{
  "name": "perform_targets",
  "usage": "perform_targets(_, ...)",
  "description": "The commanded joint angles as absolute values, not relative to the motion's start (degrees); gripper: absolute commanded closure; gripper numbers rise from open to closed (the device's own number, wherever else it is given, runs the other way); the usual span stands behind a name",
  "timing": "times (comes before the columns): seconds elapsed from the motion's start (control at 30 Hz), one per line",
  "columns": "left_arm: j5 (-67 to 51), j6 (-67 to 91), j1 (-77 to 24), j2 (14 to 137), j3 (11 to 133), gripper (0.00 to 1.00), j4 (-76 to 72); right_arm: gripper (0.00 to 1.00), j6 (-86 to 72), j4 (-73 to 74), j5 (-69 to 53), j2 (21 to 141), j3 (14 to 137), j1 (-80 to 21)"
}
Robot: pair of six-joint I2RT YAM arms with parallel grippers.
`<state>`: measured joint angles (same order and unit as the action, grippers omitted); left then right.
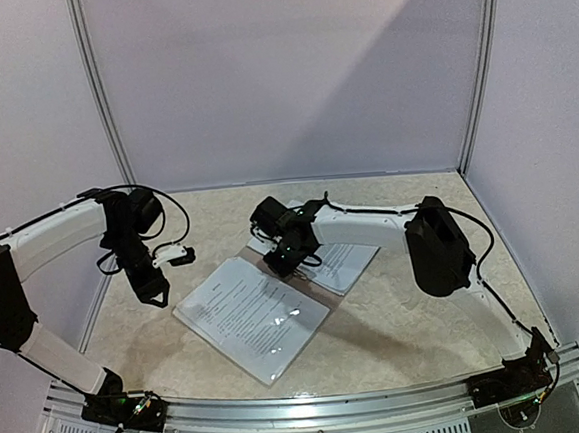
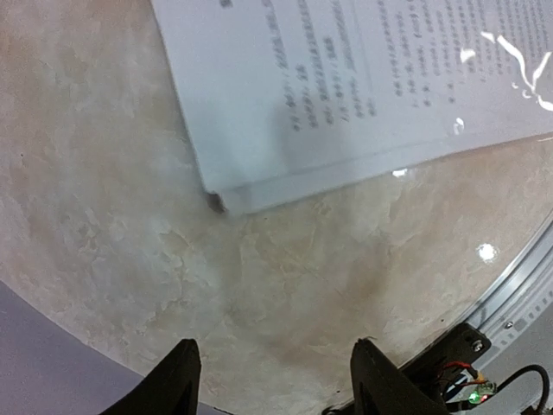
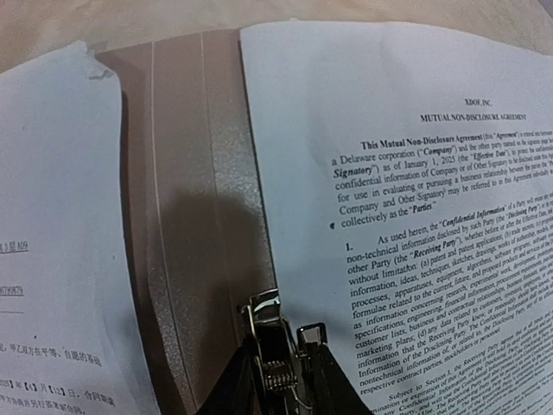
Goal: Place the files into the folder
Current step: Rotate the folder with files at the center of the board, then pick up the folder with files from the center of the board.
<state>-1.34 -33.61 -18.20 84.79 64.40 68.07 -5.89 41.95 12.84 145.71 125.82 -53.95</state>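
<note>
Right fingers are down at the spine of the open folder, still part open around the little metal clip. That's not a grip yet, by the look of it. The folder lies flat in the middle of the counter with the files spread either side of its spine: the near stack on one side, the far sheets on the other, right beside the clip. Left fingers hover spread apart with nothing between them, just off the near stack's corner. Now the danger: that clip is small and shiny, so the fingers could slip off and let it snap. Tug it sideways and the whole folder may drag, sliding loose sheets out of line, since nothing pins it down. And that page edge sits close enough to get caught and creased.
</note>
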Motion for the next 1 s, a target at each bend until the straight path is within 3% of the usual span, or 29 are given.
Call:
perform_targets(0.0,-2.8,-33.1,-18.0,85.8,66.5,0.38,68.8,0.77,-16.9,46.6,16.0,145.6,122.7,-50.0)
perform_targets(0.37,-7.5,-30.3,-17.8,92.5,74.7,0.38,69.0,0.75,-24.5,56.8,8.4,145.7,122.9,-48.3)
perform_targets(0.7,-14.1,-26.6,-17.7,102.2,81.0,0.39,70.1,0.74,-33.5,52.2,7.3,132.0,102.5,-50.5)
perform_targets(0.97,-7.5,-29.0,-18.0,104.5,74.6,0.43,68.5,0.59,-35.4,54.1,5.1,127.8,102.8,-54.0)
